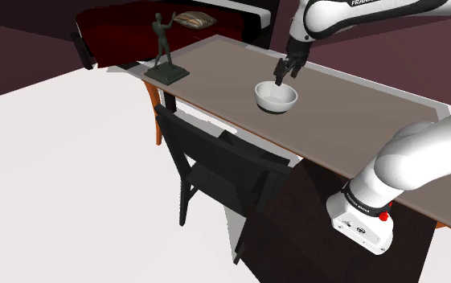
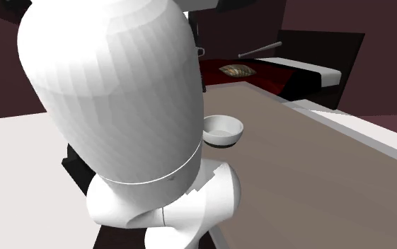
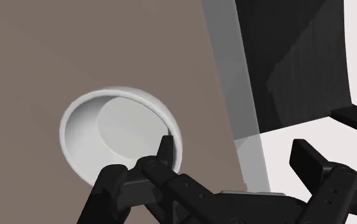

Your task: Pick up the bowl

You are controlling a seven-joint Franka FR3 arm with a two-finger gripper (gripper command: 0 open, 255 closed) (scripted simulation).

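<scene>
1. The desk [image 1: 215, 68] has a plain brown top with a pale border and runs slantwise across the shoulder view
2. A dark red bed [image 1: 127, 32] lies beyond the desk's far end, with a striped cushion [image 1: 193, 19] on it
3. The white arm [image 1: 424, 157] rises at the shoulder view's lower right and reaches in over the desk from above
4. A black chair [image 1: 215, 165] is drawn up to the desk's near long side
5. A dark figurine [image 1: 166, 48] stands upright on a flat base at the desk's left corner
6. The bowl [image 1: 275, 98] is white with a dark band at its foot; it sits upright on the desk, well apart from the figurine
7. The black end effector [image 1: 288, 71] hangs just over the bowl's far rim, fingers spread apart and clasping nothing; in the wrist view one fingertip [image 3: 165, 145] overlaps the rim
</scene>
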